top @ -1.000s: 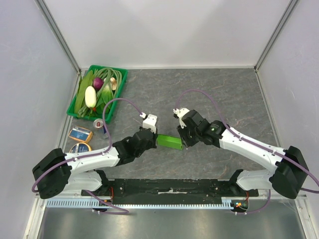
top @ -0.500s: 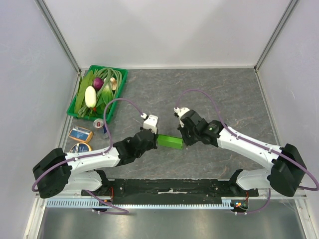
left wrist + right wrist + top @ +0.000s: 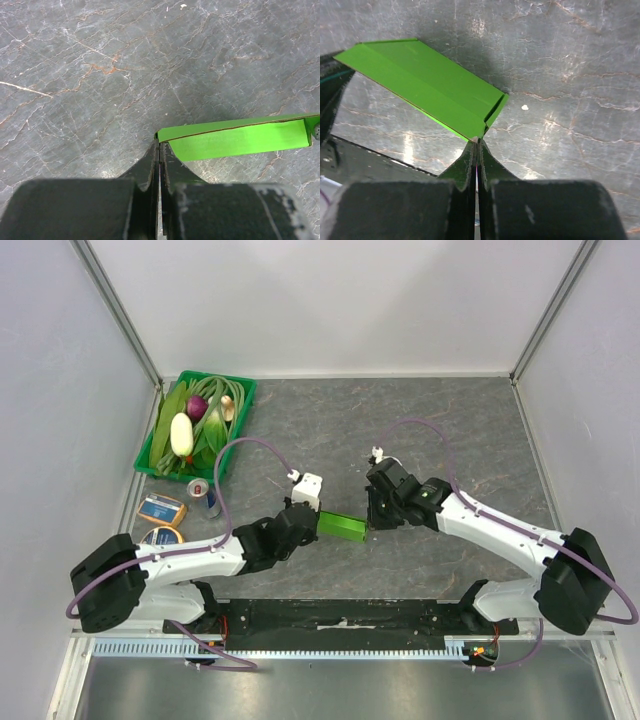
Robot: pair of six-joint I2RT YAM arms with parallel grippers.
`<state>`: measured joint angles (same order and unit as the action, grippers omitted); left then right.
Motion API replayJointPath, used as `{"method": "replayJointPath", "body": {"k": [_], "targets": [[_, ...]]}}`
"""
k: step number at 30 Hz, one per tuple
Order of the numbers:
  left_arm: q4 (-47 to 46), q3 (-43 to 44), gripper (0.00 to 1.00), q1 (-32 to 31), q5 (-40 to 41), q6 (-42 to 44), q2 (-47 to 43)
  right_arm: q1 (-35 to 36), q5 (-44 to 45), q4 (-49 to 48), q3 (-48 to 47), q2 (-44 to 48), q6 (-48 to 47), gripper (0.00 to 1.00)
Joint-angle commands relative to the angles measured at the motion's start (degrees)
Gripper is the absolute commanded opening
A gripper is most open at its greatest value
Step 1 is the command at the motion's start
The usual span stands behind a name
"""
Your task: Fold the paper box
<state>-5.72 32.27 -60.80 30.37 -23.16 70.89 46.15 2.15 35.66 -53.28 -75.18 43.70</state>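
The paper box (image 3: 340, 528) is a lime-green card folded up into a long, open box with raised sides, held just above the grey table between the two arms. My left gripper (image 3: 316, 524) is shut on its left end. In the left wrist view the shut tips (image 3: 159, 144) pinch the card's near corner, and the paper box (image 3: 240, 137) runs off to the right. My right gripper (image 3: 368, 524) is shut on the right end. In the right wrist view its tips (image 3: 477, 140) pinch a corner of the paper box (image 3: 425, 85), beside a small turned-up flap (image 3: 496, 108).
A green crate (image 3: 240, 425) of vegetables stands at the back left. Below it, along the left wall, are a small can (image 3: 198, 488) and two tins (image 3: 162, 510). A black rail (image 3: 340, 620) runs along the near edge. The left arm's dark body (image 3: 330, 95) shows to the left of the card.
My right gripper has closed on the right end of the card, and its wrist has turned and shifted slightly right. The left gripper stayed shut on the left end.
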Motion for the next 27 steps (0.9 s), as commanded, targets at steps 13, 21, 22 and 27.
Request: {"method": "replayJointPath", "body": {"k": [13, 21, 22, 27], "targets": [[3.25, -0.1, 0.02, -2.75, -0.49, -2.07, 1.44, -2.82, 0.99, -6.3, 4.84, 2.84, 10.18, 0.0], [2.73, -1.77, 0.02, -2.93, 0.3, -5.41, 1.27, 7.1, 15.14, -7.79, 7.22, 2.05, 4.73, 0.0], [2.73, -1.95, 0.02, -3.01, 0.39, -5.67, 1.0, 8.59, 16.29, -8.15, 7.66, 1.7, 4.72, 0.0], [2.55, -3.27, 0.02, -3.63, 1.8, -7.78, 0.47, 9.92, 18.33, -12.88, 13.45, 3.63, 5.69, 0.01]]}}
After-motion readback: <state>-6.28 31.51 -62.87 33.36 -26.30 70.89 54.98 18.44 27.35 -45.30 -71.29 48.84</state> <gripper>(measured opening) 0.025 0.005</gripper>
